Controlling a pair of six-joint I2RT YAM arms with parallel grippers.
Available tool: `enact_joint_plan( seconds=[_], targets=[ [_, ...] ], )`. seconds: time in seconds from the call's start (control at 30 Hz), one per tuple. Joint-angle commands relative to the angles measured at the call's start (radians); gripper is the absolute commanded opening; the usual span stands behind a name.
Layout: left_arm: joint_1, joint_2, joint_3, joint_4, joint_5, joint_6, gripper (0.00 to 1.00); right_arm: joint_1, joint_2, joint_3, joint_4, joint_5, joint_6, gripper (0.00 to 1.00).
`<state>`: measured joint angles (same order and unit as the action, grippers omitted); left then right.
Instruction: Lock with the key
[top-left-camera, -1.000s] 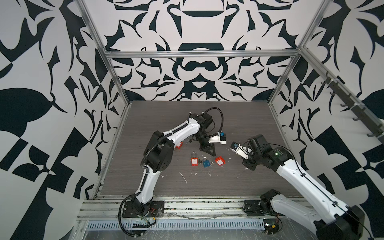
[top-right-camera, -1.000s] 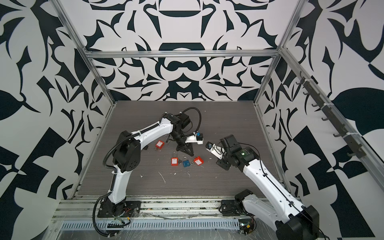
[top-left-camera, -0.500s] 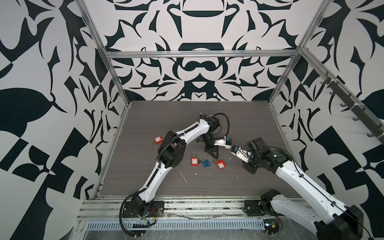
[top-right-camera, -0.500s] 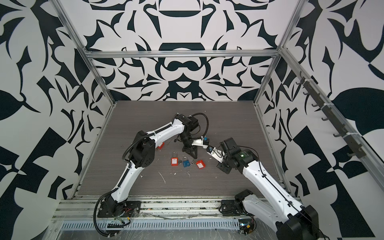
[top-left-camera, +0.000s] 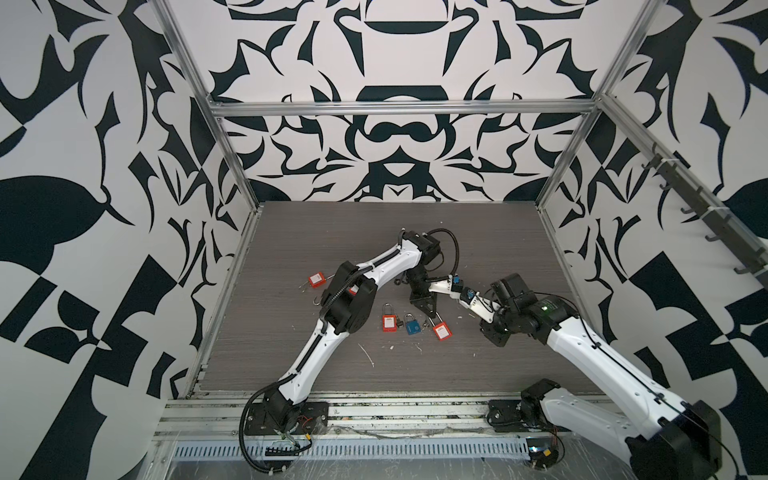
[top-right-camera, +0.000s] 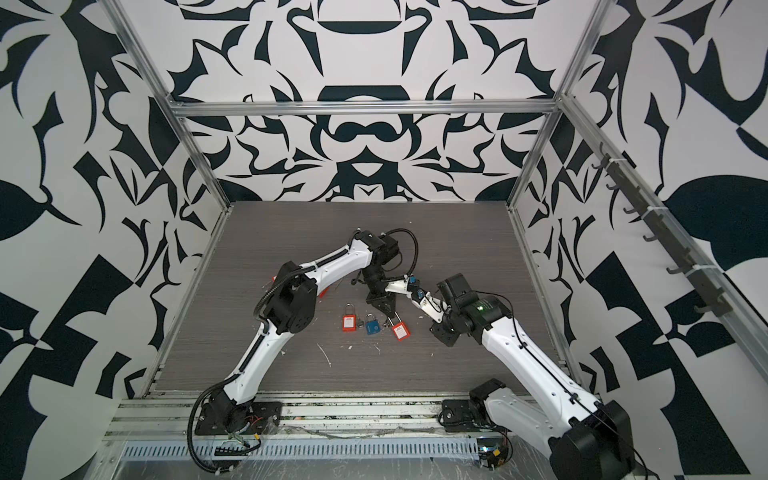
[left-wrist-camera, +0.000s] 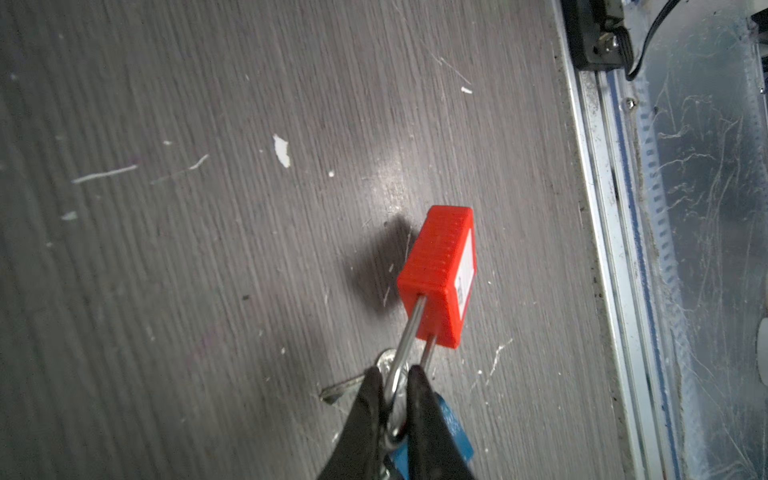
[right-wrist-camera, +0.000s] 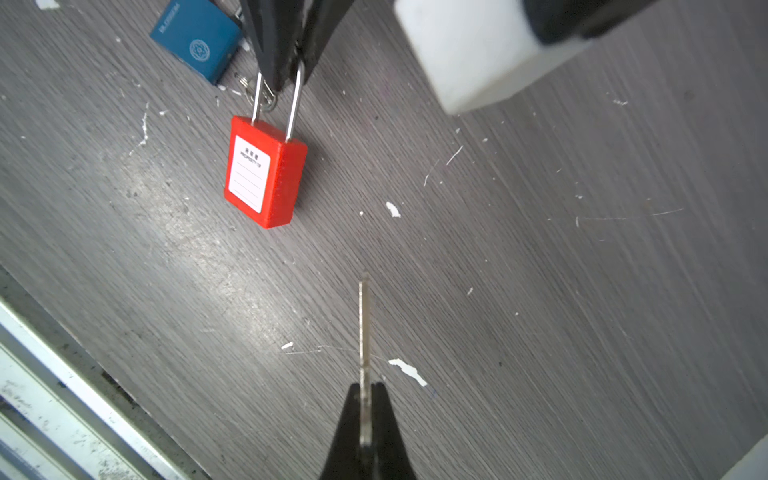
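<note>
You have a blue padlock lying flat on the dark table, just beside the left fingers, and a metal ring lies at their tips. A red padlock rests just past the blue one, on its side away from those fingers. A far red padlock sits well apart from them. White scraps dot the wood near the right fingers. A hook rail runs along the wall, far from both.

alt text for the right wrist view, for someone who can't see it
The right claw holds a silver key edge-on, its tip aimed toward a red padlock, with bare grey table between them. The left claw pinches that padlock's shackle, and a blue padlock sits beside it.
</note>
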<state>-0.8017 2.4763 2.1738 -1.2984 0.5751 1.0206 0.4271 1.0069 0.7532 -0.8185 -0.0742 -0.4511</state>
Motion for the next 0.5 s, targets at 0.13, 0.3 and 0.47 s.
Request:
enact_joint_plan(
  seconds=[0.13, 0.3, 0.47],
  targets=[
    [-0.004, 0.036, 0.060, 0.031, 0.008, -0.009, 0.21, -0.002, 0.028, 0.050, -0.008, -0.015, 0.016, 0.00],
    [-0.002, 0.029, 0.069, 0.112, -0.002, -0.048, 0.28, -0.001, 0.035, 0.100, -0.038, -0.015, 0.032, 0.00],
    [0.052, -0.047, 0.028, 0.258, 0.047, -0.181, 0.30, 0.002, 0.059, 0.182, -0.066, -0.045, 0.091, 0.00]
  ],
)
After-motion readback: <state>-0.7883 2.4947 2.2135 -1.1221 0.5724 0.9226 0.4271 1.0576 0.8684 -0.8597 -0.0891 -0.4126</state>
